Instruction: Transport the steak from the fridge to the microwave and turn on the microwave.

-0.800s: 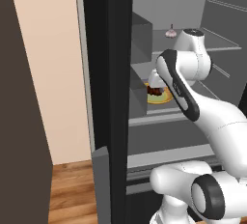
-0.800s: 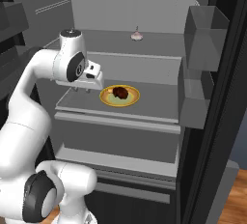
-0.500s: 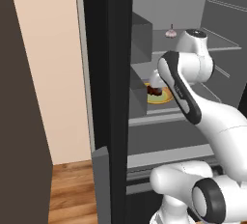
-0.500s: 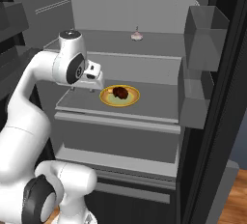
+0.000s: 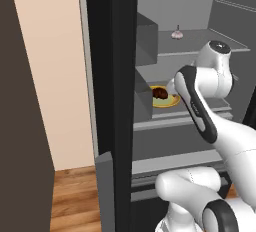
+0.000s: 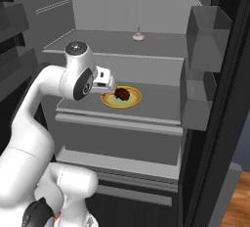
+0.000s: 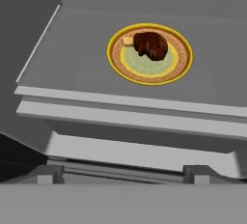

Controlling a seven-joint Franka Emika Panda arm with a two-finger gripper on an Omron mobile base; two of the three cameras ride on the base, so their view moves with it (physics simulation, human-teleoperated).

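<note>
The gripper (image 7: 123, 174) is seen in the hand view as two grey finger tips at the bottom edge, set wide apart with nothing between them. It is held in front of the shelf (image 7: 72, 68), short of its front lip and above it, and is aimed down and inward. In the right base view the hand is positioned at the left end of the same shelf (image 6: 161, 101), just beside the plate (image 6: 110, 102).

The steak (image 7: 151, 45) is located ahead of the finger tips, well apart from them and slightly to the right of the midline between them. It is resting on the far half of the plate (image 7: 182, 59), which is yellow-rimmed. A small tan piece (image 7: 128, 41) is lying against the steak's left side. In the left base view the steak (image 5: 160, 93) is seen on the plate (image 5: 165, 103), just left of the forearm.

The plate is standing on the middle shelf of the fridge (image 6: 122, 6), whose black door (image 5: 112, 76) is open. On the next shelf up, farther back, a small pink item (image 6: 138, 36) is standing; what it is cannot be told. Grey door bins (image 6: 207, 30) are mounted at the right.
</note>
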